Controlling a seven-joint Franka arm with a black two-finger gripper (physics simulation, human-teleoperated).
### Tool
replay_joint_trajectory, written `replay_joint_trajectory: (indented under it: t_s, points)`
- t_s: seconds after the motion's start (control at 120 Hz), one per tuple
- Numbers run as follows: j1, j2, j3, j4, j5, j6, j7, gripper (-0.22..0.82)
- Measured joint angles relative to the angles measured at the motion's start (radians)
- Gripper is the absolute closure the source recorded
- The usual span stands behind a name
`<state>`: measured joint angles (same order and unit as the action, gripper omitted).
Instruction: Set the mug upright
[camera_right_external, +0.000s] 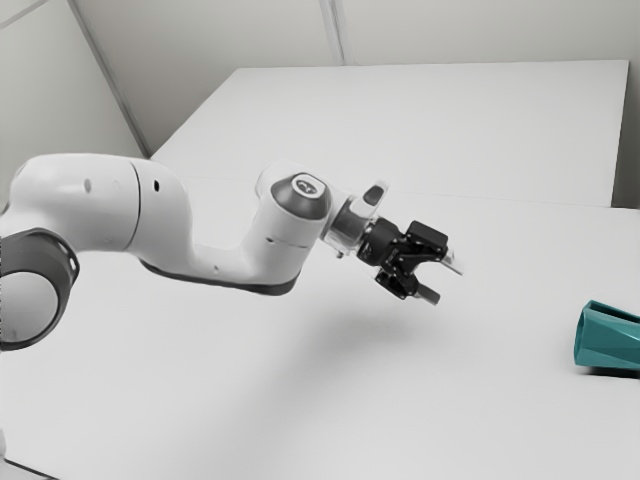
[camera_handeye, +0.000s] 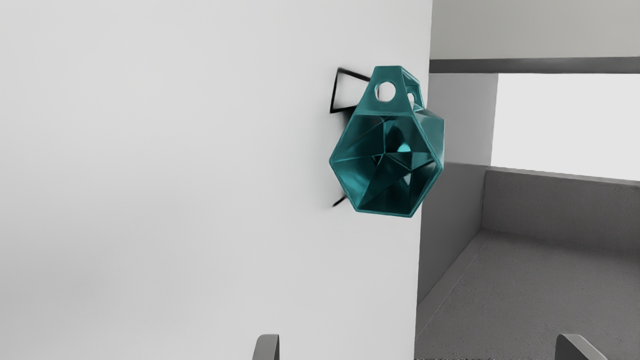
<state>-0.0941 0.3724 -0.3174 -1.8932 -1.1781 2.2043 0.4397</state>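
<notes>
In the exterior view my gripper (camera_right_external: 445, 281) hangs above the table, open and holding nothing. The teal faceted mug (camera_right_external: 607, 338) lies on its side at the exterior view's right edge, partly cut off there, well apart from the fingers. In the wrist view the mug (camera_handeye: 365, 185) turns its six-sided mouth toward my hand, and its handle (camera_handeye: 367, 102) with a round hole sticks out at one side. The gripper (camera_handeye: 417, 347) has its two fingertips wide apart, with the mug beyond them.
The white table (camera_handeye: 175, 175) has an edge close beside the mug, with a grey floor (camera_handeye: 540, 295) beyond it. A large white panel (camera_right_external: 420, 130) stands behind the arm in the exterior view.
</notes>
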Motion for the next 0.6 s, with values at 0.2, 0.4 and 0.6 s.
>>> replay_joint_trajectory:
  t_s: [0.2, 0.4, 0.6]
  points:
    - [-0.078, 0.090, 0.000, 0.080, -0.066, 0.027, 0.079, 0.00]
    - [-0.163, 0.191, 0.000, 0.188, -0.118, 0.050, 0.136, 0.00]
    - [-0.222, 0.293, 0.000, 0.301, -0.139, 0.059, 0.176, 0.00]
